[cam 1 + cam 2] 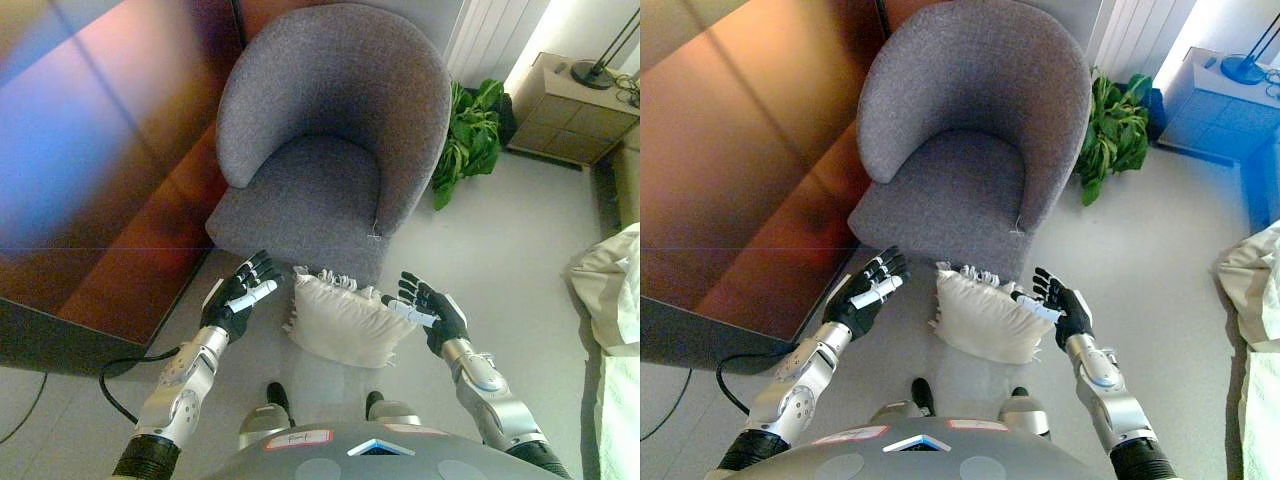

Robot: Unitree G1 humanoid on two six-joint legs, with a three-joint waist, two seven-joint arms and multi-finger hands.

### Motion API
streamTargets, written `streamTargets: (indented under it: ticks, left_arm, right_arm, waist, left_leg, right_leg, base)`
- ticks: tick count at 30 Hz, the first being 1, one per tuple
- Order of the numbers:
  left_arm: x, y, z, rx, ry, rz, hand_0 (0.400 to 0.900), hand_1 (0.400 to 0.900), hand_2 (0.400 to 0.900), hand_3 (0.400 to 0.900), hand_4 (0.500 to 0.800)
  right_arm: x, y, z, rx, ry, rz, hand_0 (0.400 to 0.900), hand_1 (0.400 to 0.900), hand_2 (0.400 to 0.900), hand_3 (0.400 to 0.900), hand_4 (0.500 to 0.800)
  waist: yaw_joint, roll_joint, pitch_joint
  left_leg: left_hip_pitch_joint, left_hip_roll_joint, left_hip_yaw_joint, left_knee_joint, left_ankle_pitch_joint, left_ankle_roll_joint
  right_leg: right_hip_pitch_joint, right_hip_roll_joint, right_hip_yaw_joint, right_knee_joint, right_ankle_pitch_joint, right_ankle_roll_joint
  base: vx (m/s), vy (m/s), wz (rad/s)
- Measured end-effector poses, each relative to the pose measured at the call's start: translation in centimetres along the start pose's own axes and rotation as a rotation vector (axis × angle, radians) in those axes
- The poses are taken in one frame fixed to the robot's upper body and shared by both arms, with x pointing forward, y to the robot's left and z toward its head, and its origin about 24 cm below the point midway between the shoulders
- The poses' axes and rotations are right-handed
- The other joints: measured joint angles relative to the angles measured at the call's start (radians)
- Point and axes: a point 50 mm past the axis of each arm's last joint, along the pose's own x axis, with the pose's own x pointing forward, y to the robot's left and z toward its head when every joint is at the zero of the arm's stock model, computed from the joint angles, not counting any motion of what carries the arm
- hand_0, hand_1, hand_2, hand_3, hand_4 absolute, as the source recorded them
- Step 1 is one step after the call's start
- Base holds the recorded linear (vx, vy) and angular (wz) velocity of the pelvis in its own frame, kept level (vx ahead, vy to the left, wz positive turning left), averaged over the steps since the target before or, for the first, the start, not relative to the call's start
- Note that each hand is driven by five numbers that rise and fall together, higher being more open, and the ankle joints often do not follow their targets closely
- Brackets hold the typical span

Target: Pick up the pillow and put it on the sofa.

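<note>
A cream pillow [345,315] with a fringed top edge lies on the floor in front of a grey tub armchair [330,140]. My left hand [240,295] is open, palm toward the pillow, a short way to its left and not touching it. My right hand [428,310] is open at the pillow's right edge, its fingertips close to or just touching the fabric. The chair's seat [300,195] has nothing on it.
A dark wooden panel [100,150] runs along the left. A green plant [470,135] stands right of the chair, with a low cabinet [575,115] behind it. Pale bedding [615,290] shows at the right edge.
</note>
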Motion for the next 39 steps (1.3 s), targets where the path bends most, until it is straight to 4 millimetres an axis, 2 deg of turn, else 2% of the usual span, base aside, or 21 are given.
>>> streamTargets:
  ticks: [7,11,21,25,28,32,35,37,39]
  left_arm:
    - [0.0,0.0,0.0,0.023,0.003,-0.009,0.9,0.9,0.9,0.9,0.8]
    - [0.0,-0.1,0.0,0.028,0.004,-0.015,0.9,0.9,0.9,0.9,0.8]
    - [-0.3,0.9,0.9,0.126,0.011,-0.039,0.9,0.9,0.9,0.9,0.8]
    - [-0.1,1.1,1.5,0.157,0.003,-0.052,0.9,0.9,0.9,0.9,0.8]
    - [1.3,0.1,3.2,0.203,-0.042,-0.105,0.9,0.9,0.9,0.9,0.8]
    - [3.1,-1.4,6.8,0.285,-0.163,-0.188,0.9,0.9,0.9,0.9,0.8]
    - [4.0,-2.4,10.2,0.368,-0.279,-0.236,0.9,0.9,0.9,0.9,0.8]
    - [4.1,-2.6,11.6,0.399,-0.331,-0.246,0.9,0.9,0.9,0.9,0.8]
    - [4.2,-2.9,12.5,0.412,-0.363,-0.255,0.9,0.9,0.9,0.9,0.8]
  right_arm:
    - [0.0,0.0,0.0,-0.006,0.0,-0.002,0.9,0.9,0.9,0.9,0.8]
    - [0.0,-0.3,0.1,-0.105,-0.006,-0.019,0.9,0.9,0.9,0.9,0.8]
    - [-0.5,-3.6,0.2,-0.531,0.078,-0.047,0.9,0.9,0.9,0.9,0.8]
    - [-0.1,-3.7,0.6,-0.631,0.093,-0.045,0.9,0.9,0.9,0.9,0.8]
    - [1.3,-3.3,1.5,-0.674,0.072,-0.045,0.9,0.9,0.9,0.9,0.8]
    - [3.2,-2.9,4.7,-0.711,-0.018,-0.074,0.9,0.9,0.9,0.9,0.8]
    - [4.3,-2.8,7.8,-0.742,-0.117,-0.11,0.9,0.9,0.9,0.9,0.8]
    - [4.7,-2.7,9.7,-0.754,-0.186,-0.13,0.9,0.9,0.9,0.9,0.8]
    - [4.9,-2.8,10.8,-0.771,-0.228,-0.165,0.9,0.9,0.9,0.9,0.8]
  waist:
    - [0.0,0.002,0.001]
    - [0.0,0.002,0.001]
    - [0.006,-0.005,0.017]
    - [0.008,-0.012,0.032]
    - [0.017,-0.006,0.069]
    - [0.048,0.011,0.17]
    - [0.055,0.016,0.277]
    - [0.056,0.01,0.318]
    - [0.057,0.003,0.353]
  left_leg:
    - [0.0,0.0,0.0,0.0,0.0,0.0]
    - [0.0,0.0,0.0,0.0,0.0,-0.001]
    - [-0.002,0.001,-0.002,0.0,0.0,-0.001]
    - [-0.024,0.002,-0.008,0.0,0.005,0.001]
    - [-0.075,0.006,-0.022,0.012,0.025,0.006]
    - [-0.169,0.024,-0.032,0.059,0.039,0.011]
    - [-0.244,0.038,-0.059,0.135,0.029,0.011]
    - [-0.298,0.045,-0.068,0.186,0.018,0.012]
    - [-0.341,0.045,-0.075,0.241,0.0,0.011]
  right_leg:
    - [0.0,0.0,0.0,0.0,0.0,0.0]
    - [0.0,0.0,0.0,0.0,0.0,0.0]
    - [-0.001,0.0,-0.001,0.0,-0.001,0.001]
    - [-0.021,0.0,-0.005,0.0,-0.001,0.001]
    - [-0.072,0.005,-0.009,0.018,0.006,-0.006]
    - [-0.165,0.017,-0.01,0.079,0.012,-0.018]
    - [-0.255,0.016,-0.011,0.197,-0.027,-0.031]
    - [-0.329,0.007,-0.006,0.297,-0.066,-0.037]
    - [-0.395,-0.012,0.001,0.408,-0.112,-0.042]
  base:
    - [0.02,-0.005,-0.02]
    - [0.04,-0.018,-0.01]
    - [0.08,-0.041,0.03]
    - [-0.01,-0.058,0.01]
    - [-0.12,-0.07,0.01]
    - [-0.12,-0.061,0.07]
    - [-0.07,-0.056,0.05]
    - [-0.1,-0.055,0.08]
    - [-0.12,-0.046,0.14]
